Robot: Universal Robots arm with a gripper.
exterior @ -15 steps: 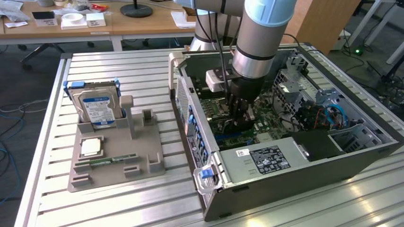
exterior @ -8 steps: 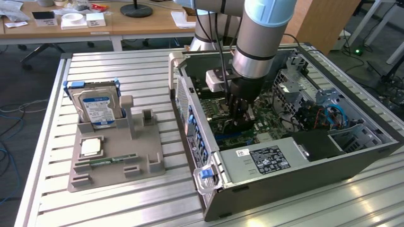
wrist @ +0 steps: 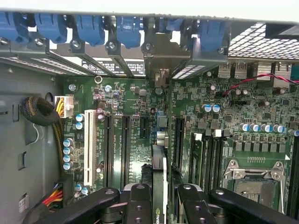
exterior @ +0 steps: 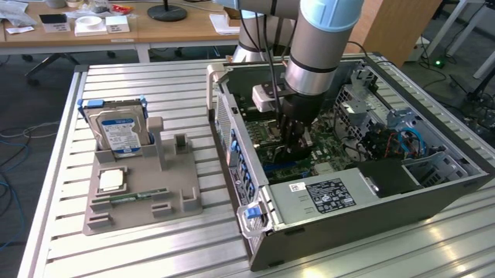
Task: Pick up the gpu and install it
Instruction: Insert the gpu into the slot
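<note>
The gpu [wrist: 158, 161] on edge, clenched in the gripper [wrist: 163, 201], lengthwise toward blue-clipped rear slots [wrist: 119, 63]

A slatted metal table [exterior: 155, 87] is used as the base here. Two things are parked straight on it: a grey plastic holder tray [exterior: 143, 215] is set at roughly 9 o'clock, and an open computer case [exterior: 371, 223] is laid on its side around 3 o'clock. They're placed just beside each other, with a narrow strip of slats left between.

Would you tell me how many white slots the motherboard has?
1: the white slot, beside the long black slots; the gpu in the gripper may hide others.
</note>
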